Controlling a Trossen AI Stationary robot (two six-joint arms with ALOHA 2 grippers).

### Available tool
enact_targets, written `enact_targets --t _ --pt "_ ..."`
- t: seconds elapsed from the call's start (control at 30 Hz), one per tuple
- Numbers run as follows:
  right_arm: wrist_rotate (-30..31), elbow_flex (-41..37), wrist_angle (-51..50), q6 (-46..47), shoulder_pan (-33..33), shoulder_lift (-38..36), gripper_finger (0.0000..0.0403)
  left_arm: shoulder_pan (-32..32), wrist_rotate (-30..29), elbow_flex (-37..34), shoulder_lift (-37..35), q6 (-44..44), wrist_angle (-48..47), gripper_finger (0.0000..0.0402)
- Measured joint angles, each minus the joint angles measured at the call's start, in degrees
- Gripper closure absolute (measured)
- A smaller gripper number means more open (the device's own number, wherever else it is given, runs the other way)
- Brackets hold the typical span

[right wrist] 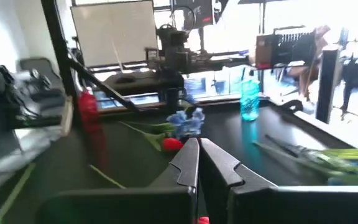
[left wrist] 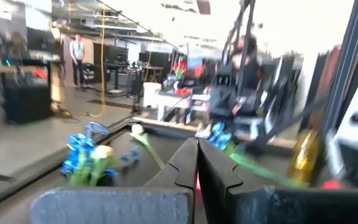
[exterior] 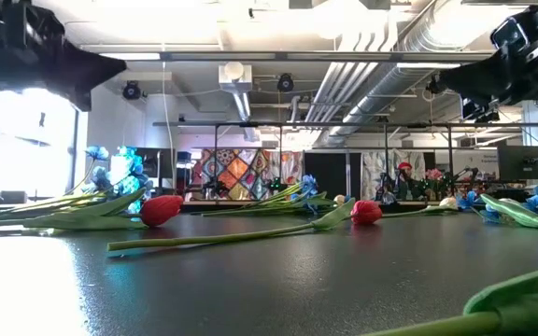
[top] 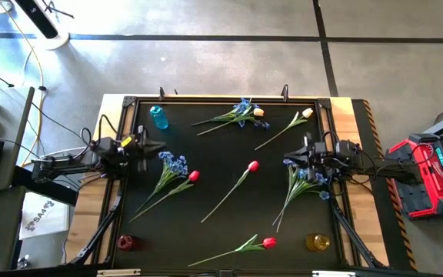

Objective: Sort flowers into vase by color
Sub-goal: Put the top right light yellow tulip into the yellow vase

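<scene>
Flowers (top: 241, 180) lie beyond both closed, empty grippers (top: 154, 145) (top: 292, 160); light, floppy stems probably need a mid-stem hold.

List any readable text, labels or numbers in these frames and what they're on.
None can be read for certain.
White sheet on the floor by the table's left edge: dark print, too small to read.
Red case right of the table: lit blue panel, no legible characters.
Flowers, vases and black mat: no markings visible.

arms (top: 68, 163): dark, slim, jointed | cables: black | jaws: dark, angular
</scene>
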Motion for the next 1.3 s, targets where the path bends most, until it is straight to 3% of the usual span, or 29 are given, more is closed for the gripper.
enact_targets --t 0.17,0.27,0.33,0.4,0.47,0.53,0.6,0.87,1.07,1.3 --pt "0.21 0.02 1.89 0.76 0.0 0.0 0.0402 0.0 0.07 0.02 0.01 -10.26 2.17 0.0402" --pt "-0.98 0.02 7.39 17.79 0.26 0.01 0.0402 0.0 -0.22 0.02 -0.01 -14.67 2.06 0.0402" --pt "4.85 0.02 11.21 32.48 0.3 0.17 0.0402 -0.04 -2.91 0.02 0.01 -23.83 1.87 0.0402" --pt "14.39 0.02 11.35 47.03 0.24 0.25 0.0402 -0.01 -7.07 0.02 0.01 -33.68 0.66 0.0402" --pt "22.88 0.02 9.69 53.67 0.19 0.38 0.0402 0.0 -9.31 0.02 0.01 -36.97 -1.55 0.0402" --pt "28.85 0.02 6.79 55.67 0.1 0.53 0.0402 0.0 -10.04 0.02 0.09 -37.64 -2.86 0.0402" --pt "30.98 0.02 5.75 58.45 0.11 0.81 0.0402 0.0 -10.41 0.02 0.73 -38.66 -3.0 0.0402" --pt "29.8 2.55 7.38 56.72 0.11 4.43 0.0402 -0.09 -4.25 0.69 5.92 -42.34 6.12 0.0402" --pt "35.49 12.84 4.13 55.1 -1.52 11.72 0.0402 -0.09 -3.82 6.95 14.08 -38.52 5.31 0.0402" --pt "37.01 28.08 -16.16 67.53 -4.62 27.93 0.0402 -0.04 -3.52 17.99 26.34 -32.12 -3.11 0.0393"
